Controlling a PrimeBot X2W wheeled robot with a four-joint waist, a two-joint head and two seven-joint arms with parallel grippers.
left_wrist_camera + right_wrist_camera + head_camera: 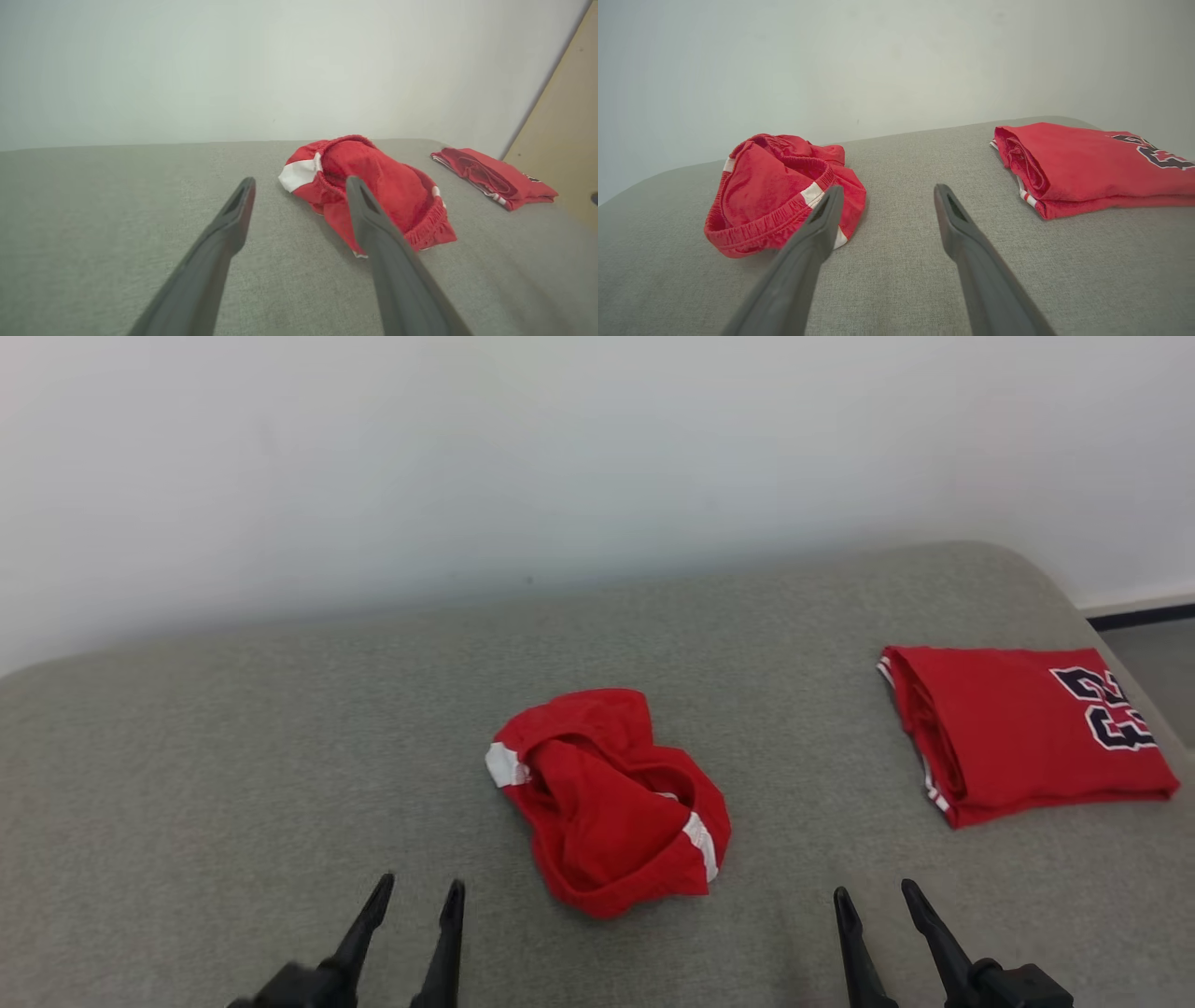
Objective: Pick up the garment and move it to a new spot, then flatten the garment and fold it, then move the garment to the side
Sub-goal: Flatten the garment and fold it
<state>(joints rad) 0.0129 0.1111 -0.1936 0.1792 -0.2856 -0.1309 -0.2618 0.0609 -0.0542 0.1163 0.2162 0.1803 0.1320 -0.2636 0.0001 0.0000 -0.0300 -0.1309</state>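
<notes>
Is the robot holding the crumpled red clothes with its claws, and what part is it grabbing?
Nothing is held. The left claw and right claw are both open and empty, apart from the crumpled red garment lying on the grey surface.

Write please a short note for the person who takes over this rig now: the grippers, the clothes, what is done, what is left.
Left gripper: open, empty.
Right gripper: open, empty.
Crumpled red garment: middle of the grey surface, ahead of and between the grippers, not held.
Folded red jersey: lies flat at the right side.
Done: nothing yet on the crumpled garment.
Left: pick it up, move it, flatten, fold, set aside.
</notes>
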